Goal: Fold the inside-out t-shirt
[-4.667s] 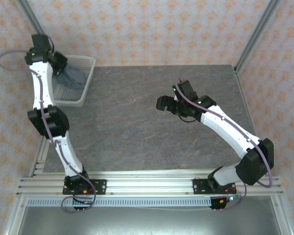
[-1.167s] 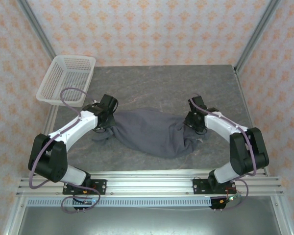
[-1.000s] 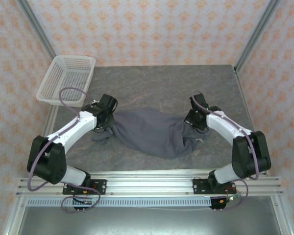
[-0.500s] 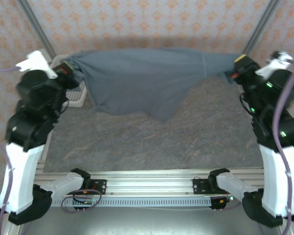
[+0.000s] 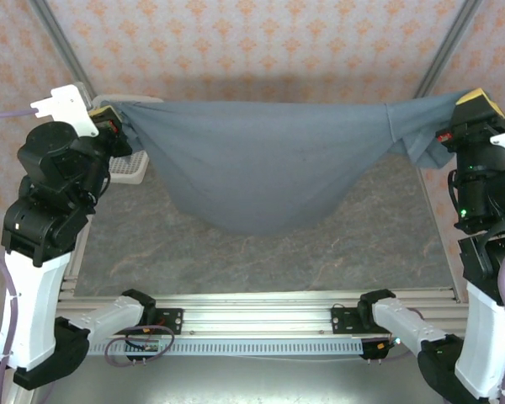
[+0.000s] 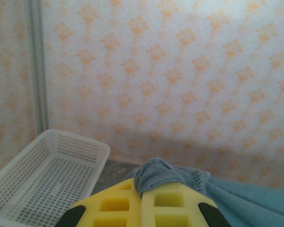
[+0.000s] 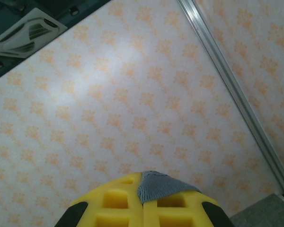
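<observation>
The inside-out t-shirt [image 5: 252, 164], slate-grey, hangs stretched in the air between both arms, sagging in a curve above the table. My left gripper [image 5: 111, 118] is raised high at the left and shut on one corner of it. In the left wrist view the yellow fingers [image 6: 170, 203] pinch a bunched hem of the t-shirt [image 6: 168, 176]. My right gripper [image 5: 448, 135] is raised at the right, shut on the other end. In the right wrist view a grey tuft of the t-shirt [image 7: 158, 184] pokes out between its closed yellow fingers [image 7: 118, 201].
A white mesh basket [image 5: 128, 165] sits at the table's back left corner, partly behind the left arm and cloth; the basket [image 6: 47, 175] looks empty in the left wrist view. The dark stone tabletop [image 5: 261, 261] lies below the cloth. Metal frame posts [image 5: 442, 46] stand at the back corners.
Both arms lifted the t-shirt off the table and pulled it apart sideways. In the last half second the right gripper moved further right and the cloth stretched wider.
</observation>
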`<action>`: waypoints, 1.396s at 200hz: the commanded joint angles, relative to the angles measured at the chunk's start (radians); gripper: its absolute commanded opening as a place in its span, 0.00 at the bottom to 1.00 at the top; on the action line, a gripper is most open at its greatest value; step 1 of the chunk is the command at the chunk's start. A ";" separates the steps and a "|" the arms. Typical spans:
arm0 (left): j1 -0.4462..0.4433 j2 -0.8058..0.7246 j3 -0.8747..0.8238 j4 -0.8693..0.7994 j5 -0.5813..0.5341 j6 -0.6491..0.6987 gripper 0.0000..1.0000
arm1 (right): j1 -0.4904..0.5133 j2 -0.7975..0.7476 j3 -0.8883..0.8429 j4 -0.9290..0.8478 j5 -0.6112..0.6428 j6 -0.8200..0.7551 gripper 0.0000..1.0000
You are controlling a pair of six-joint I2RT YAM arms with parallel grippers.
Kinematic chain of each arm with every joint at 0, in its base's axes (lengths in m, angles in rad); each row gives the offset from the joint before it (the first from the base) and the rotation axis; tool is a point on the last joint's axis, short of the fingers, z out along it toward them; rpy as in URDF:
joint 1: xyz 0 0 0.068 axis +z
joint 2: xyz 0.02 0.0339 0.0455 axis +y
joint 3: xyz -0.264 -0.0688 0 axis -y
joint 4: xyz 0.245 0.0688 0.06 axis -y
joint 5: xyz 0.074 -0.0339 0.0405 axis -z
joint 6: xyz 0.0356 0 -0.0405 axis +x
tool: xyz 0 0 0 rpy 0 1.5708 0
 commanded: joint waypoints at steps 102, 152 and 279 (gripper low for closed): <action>0.007 0.351 0.025 0.361 0.104 0.093 0.00 | -0.037 0.404 0.051 0.237 -0.034 -0.146 0.00; 0.070 0.594 -0.088 0.462 0.110 -0.031 0.50 | -0.169 0.633 -0.072 0.300 -0.176 -0.012 0.10; 0.065 0.457 -0.802 0.199 0.404 -0.398 0.97 | -0.187 0.310 -1.092 0.095 -0.484 0.315 0.79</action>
